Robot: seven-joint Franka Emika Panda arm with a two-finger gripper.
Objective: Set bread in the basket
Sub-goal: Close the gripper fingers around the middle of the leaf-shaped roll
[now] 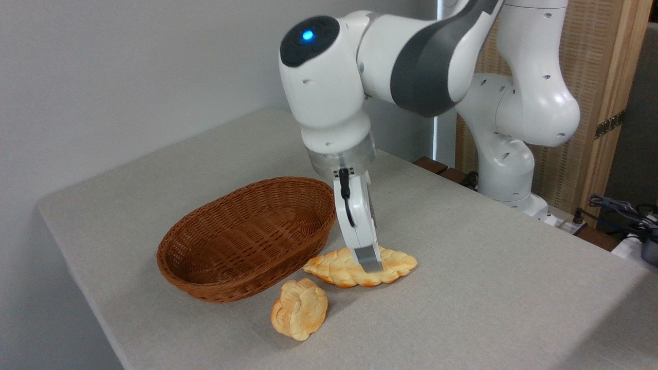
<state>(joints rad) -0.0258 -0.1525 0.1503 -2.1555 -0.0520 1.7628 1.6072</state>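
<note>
Gripper [369,263] is over the braided loaf [343,271] midsection, grip state unclear; clamp firmly across its width, then lift above the wicker basket [216,280] rim.

basket [247,241] interior open from above, lobed bun [299,309] just beside its near rim, bare table [488,288] right

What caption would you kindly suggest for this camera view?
Panda gripper coming down over the braided loaf, beside the empty wicker basket.

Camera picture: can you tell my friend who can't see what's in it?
A white robot arm's claw reaches down over a long braided bread lying on a grey table. An empty brown wicker basket sits beside it, and a small round bun lies in front.
</note>
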